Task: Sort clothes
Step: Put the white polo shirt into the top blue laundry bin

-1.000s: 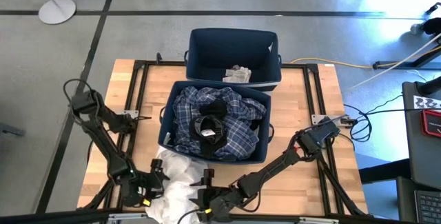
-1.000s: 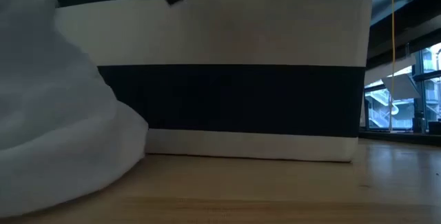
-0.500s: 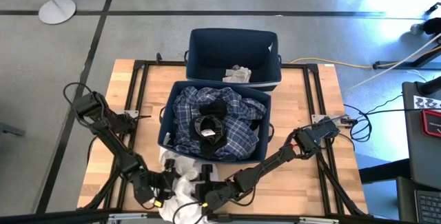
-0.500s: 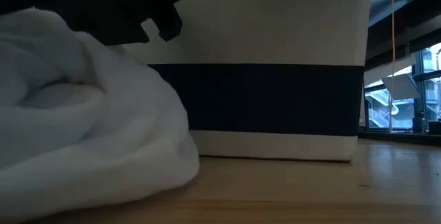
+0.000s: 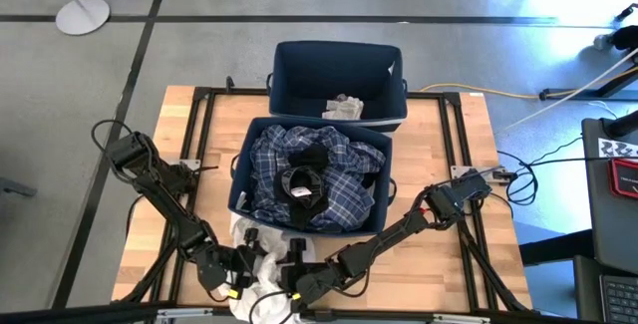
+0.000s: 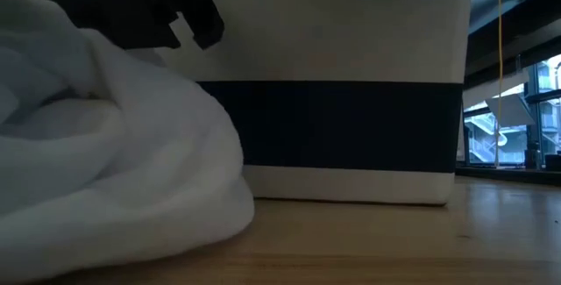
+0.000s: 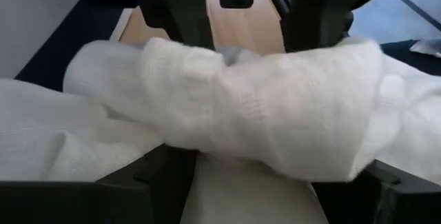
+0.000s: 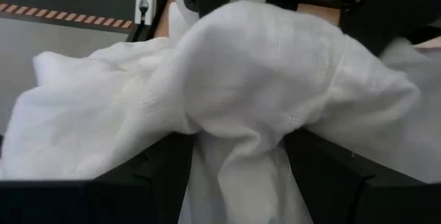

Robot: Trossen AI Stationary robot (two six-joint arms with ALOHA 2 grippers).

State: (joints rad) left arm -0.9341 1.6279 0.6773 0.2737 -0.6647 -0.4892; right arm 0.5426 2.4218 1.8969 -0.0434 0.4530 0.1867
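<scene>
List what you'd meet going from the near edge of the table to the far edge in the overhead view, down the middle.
White cloth → bin piled with the plaid shirt → second bin holding a small pale cloth.

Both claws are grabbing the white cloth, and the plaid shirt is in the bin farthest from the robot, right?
Not quite. The plaid shirt is in the nearer bin, as the high view shows. Both claws, left and right, are at the white cloth.
</scene>
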